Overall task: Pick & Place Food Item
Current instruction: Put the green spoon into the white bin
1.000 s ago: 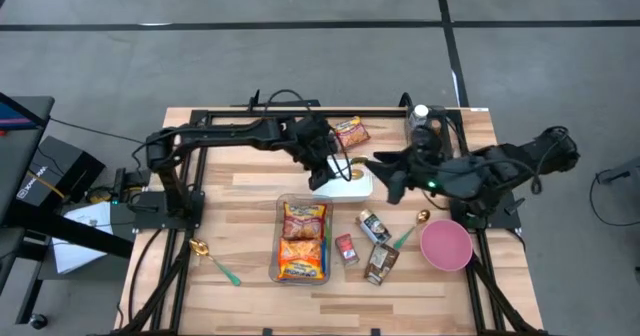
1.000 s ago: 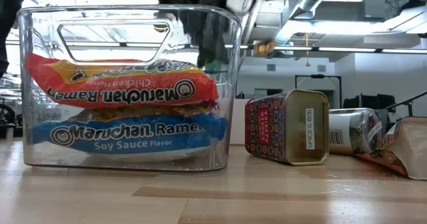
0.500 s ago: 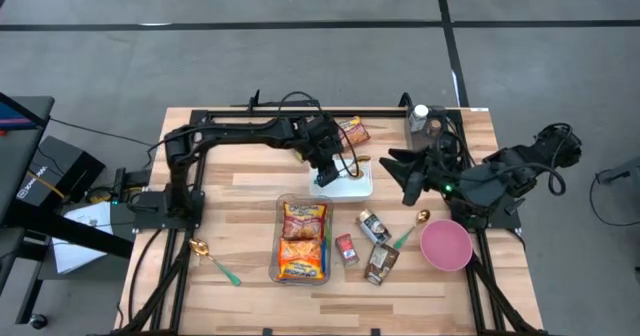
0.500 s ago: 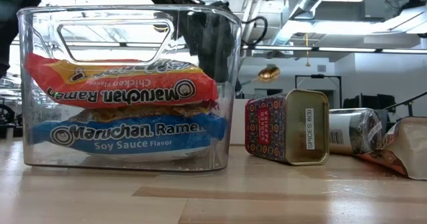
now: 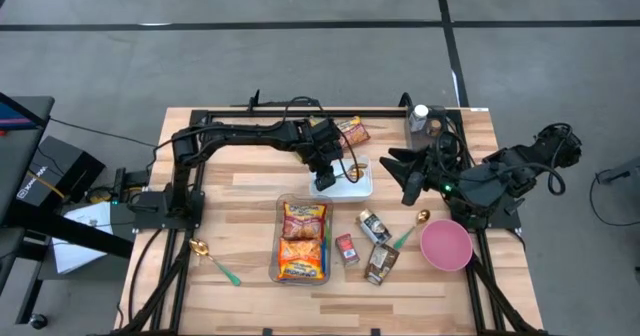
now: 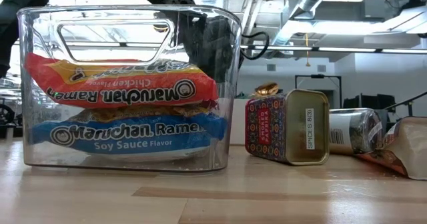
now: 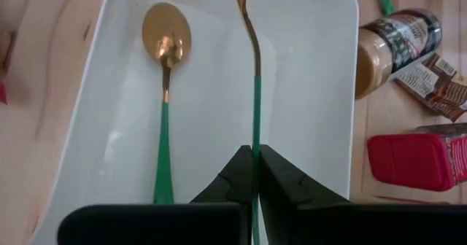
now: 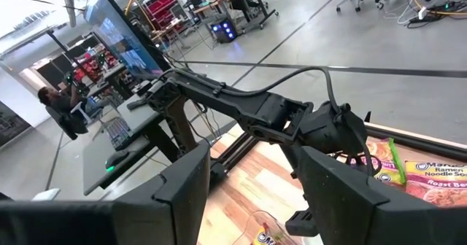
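Note:
My left gripper [image 5: 326, 182] hangs over the white tray [image 5: 358, 186], shut on a spoon [image 7: 255, 92] that has a green handle and a gold bowl. In the low view that bowl [image 6: 267, 89] shows beside the clear bin. A second spoon of the same kind [image 7: 166, 92] lies flat in the tray [image 7: 306, 92]. The clear bin [image 5: 302, 241] holds ramen packets [image 6: 120, 91]. My right gripper [image 5: 402, 172] stands open, raised at the table's right, with nothing between its fingers [image 8: 182, 194]. My left gripper pinches the spoon's green handle [image 7: 256, 139] between its two fingers. The fingers slant down over the tray and lie along the handle, and the gold bowl end points away from them. The bowl end stands above the tray's rim; whether any part touches the tray I cannot tell.
Between bin and pink bowl [image 5: 446, 245] lie a red spice tin [image 5: 346, 249], a jar [image 5: 374, 226], a brown packet [image 5: 380, 264] and a spoon [image 5: 412, 228]. Another spoon [image 5: 215, 261] lies near left. A ramen packet [image 5: 350, 132] and a bottle [image 5: 420, 121] sit at the far edge.
My left gripper has come down toward the white tray with the spoon, staying shut on it. In the low view the spoon's gold bowl has sunk from high above the spice tin to just over its top.

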Controlling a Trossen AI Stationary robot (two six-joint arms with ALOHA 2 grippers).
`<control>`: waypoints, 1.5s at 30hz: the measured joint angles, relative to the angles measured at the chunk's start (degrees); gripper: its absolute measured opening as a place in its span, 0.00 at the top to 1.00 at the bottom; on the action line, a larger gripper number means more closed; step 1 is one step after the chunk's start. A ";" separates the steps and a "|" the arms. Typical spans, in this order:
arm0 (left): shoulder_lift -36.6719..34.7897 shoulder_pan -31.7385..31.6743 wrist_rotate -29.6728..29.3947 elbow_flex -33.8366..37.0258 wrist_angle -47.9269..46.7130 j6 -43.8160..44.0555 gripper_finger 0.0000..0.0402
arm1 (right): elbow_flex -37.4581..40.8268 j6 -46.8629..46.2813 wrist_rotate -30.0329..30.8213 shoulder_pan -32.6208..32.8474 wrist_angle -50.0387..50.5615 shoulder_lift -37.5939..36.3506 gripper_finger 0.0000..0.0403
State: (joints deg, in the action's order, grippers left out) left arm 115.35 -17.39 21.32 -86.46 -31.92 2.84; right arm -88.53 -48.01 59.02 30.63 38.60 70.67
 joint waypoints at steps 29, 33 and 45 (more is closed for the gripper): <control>4.61 1.22 -0.59 0.02 2.25 2.55 1.00 | 0.00 0.00 0.48 -0.04 1.91 -0.33 0.50; 4.66 1.22 -0.59 0.02 2.29 2.56 0.99 | 0.00 0.00 0.63 -0.04 2.20 -0.33 0.50; 4.66 1.97 -0.83 0.02 2.38 0.93 0.94 | 0.00 -0.02 0.63 -0.04 2.17 -0.33 0.50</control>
State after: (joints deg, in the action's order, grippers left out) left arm 120.01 -15.42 20.49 -86.43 -29.54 3.78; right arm -88.53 -48.03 59.66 30.59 40.76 70.35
